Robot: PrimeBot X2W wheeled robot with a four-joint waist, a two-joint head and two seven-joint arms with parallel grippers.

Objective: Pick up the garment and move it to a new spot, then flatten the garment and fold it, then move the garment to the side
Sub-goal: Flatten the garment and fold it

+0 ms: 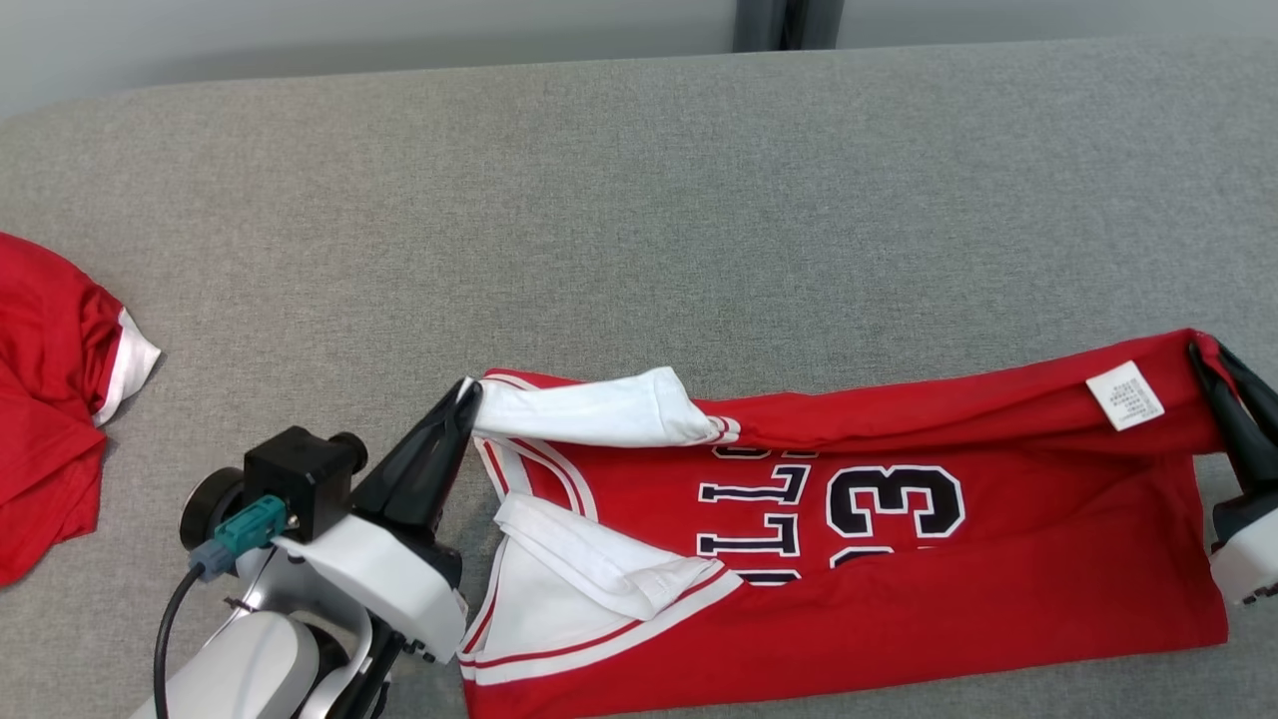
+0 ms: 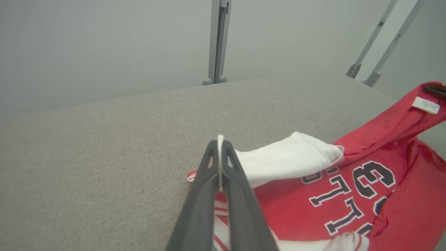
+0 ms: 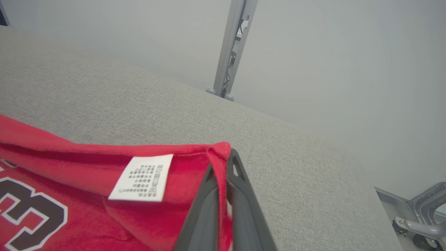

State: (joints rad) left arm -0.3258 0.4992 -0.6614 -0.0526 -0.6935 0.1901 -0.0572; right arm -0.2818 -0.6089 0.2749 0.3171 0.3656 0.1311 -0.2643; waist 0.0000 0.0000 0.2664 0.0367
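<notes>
The garment (image 1: 899, 589), a red jersey with white sleeves, striped trim, "23" and dark lettering, lies stretched sideways across the near part of the grey table (image 1: 639, 200). My left gripper (image 1: 465, 397) is shut on the white sleeve corner at the jersey's left end; the left wrist view shows a strip of white cloth pinched between the fingers (image 2: 220, 153). My right gripper (image 1: 1203, 355) is shut on the red hem corner at the right end, next to the small white tag (image 1: 1125, 395). That pinched red edge (image 3: 220, 157) rises between the fingers in the right wrist view. The far edge is lifted between both grippers.
Another red garment with a white edge (image 1: 50, 399) lies bunched at the table's left side. Grey metal posts (image 2: 217, 42) stand behind the table's far edge. A metal frame piece (image 3: 418, 216) sits off the table's right corner.
</notes>
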